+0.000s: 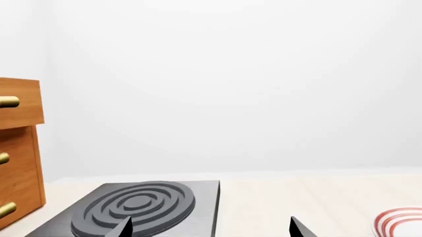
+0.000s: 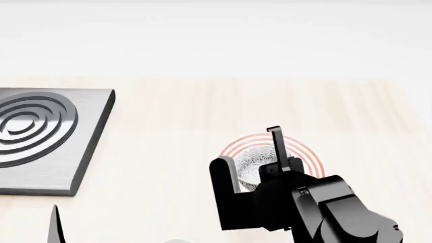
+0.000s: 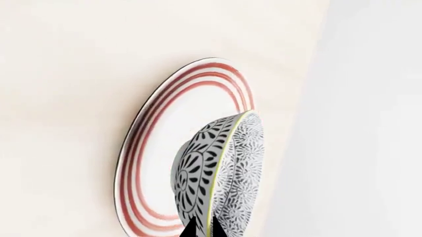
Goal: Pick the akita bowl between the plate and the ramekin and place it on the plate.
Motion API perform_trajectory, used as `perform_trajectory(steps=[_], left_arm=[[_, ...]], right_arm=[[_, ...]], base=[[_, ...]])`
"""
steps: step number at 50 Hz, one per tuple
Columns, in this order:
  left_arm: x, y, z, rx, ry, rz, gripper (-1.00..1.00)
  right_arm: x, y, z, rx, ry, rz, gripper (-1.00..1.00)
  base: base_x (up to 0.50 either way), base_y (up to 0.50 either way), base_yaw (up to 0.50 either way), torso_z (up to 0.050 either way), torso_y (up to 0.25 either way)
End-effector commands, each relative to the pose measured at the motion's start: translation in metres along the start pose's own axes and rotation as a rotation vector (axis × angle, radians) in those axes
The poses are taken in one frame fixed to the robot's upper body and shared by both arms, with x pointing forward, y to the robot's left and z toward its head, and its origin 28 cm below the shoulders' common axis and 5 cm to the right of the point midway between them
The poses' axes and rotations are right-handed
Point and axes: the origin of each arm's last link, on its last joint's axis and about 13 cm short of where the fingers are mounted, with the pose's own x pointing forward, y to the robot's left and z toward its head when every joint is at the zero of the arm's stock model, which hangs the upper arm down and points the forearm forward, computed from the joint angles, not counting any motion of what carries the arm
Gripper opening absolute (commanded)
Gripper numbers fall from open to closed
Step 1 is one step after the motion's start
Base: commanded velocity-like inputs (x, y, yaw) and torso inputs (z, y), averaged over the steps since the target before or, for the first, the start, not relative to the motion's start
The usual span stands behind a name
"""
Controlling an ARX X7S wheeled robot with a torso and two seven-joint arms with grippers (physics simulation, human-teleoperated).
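We have the bowl [image 3: 221, 177] pinched by its rim in the right end effector [image 2: 260, 169], one finger [image 2: 275, 144] inside the wall and one outside, jaws narrow on the ceramic. Bowl sits right under the end effector, over the plate [image 3: 158, 148]. From the right wrist view the base looks on or just off the plate surface; we can't tell which.

Risks from here:
- Thin rim grip at one side only. If the bowl isn't seated yet, opening drops it and it could rock or skid toward the plate edge.
- Head view puts the bowl toward the near side of the plate, not centred. A nudge while pulling out could slide it over the red rings and onto the counter [image 2: 175, 121].
- The inner finger is inside the bowl. Retreat sideways instead of straight up and it hooks the wall, tipping or dragging the bowl.

Left end effector [image 1: 211, 228] hangs well away to the side, fingertips spread wide, nothing between them, near the stove burner [image 1: 135, 205]. No clash risk there. Ramekin is only just in view, its rim showing at the bottom edge of the head view.
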Motion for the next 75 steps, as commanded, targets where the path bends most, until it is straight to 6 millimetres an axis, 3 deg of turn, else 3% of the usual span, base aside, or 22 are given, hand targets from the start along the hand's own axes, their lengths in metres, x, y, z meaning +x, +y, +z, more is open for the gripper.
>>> perform_trajectory(steps=[1, 24, 33, 75], left_arm=[[0.001, 0.001, 0.000, -0.015, 0.017, -0.004, 1.00], [0.002, 0.003, 0.003, -0.052, 0.015, -0.027, 1.00], [0.002, 0.004, 0.003, -0.066, 0.007, -0.035, 1.00], [0.002, 0.003, 0.005, -0.074, -0.006, -0.057, 1.00]], right_arm=[[0.011, -0.015, 0.002, -0.003, 0.016, -0.111, -1.00], [0.028, -0.008, 0.007, 0.001, -0.006, -0.136, -1.00], [0.036, 0.004, 0.006, 0.008, -0.003, -0.096, -1.00], [0.046, 0.008, -0.008, 0.035, 0.063, -0.093, -1.00]], base=[[0.00, 0.00, 0.00, 0.000, 0.000], [0.00, 0.00, 0.00, 0.000, 0.000], [0.00, 0.00, 0.00, 0.000, 0.001], [0.00, 0.00, 0.00, 0.000, 0.000]])
